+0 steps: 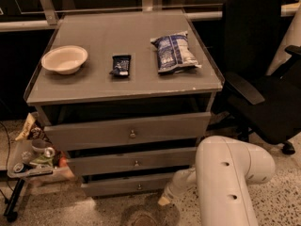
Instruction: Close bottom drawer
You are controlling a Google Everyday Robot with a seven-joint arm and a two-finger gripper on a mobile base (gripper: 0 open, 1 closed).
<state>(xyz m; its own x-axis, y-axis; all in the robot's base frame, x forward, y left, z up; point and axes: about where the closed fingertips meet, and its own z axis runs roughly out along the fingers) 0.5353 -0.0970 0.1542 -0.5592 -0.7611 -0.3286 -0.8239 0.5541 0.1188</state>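
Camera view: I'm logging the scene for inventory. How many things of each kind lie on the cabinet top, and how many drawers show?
Bowls: 1, white bowl
Snack bars: 1, dark bar
Bags: 1, blue bag
Drawers: 3, top drawer, middle drawer, bottom drawer
Total: 6
The gripper sits low by the bottom drawer's right end.

Bottom drawer (113,186), lower centre, is shown in plain grey; bowl (64,59), upper left, in cream; bag (174,53) in blue with white print; chair (263,79), right, in black; gripper (164,200), lower centre beside the drawer, in off-white.
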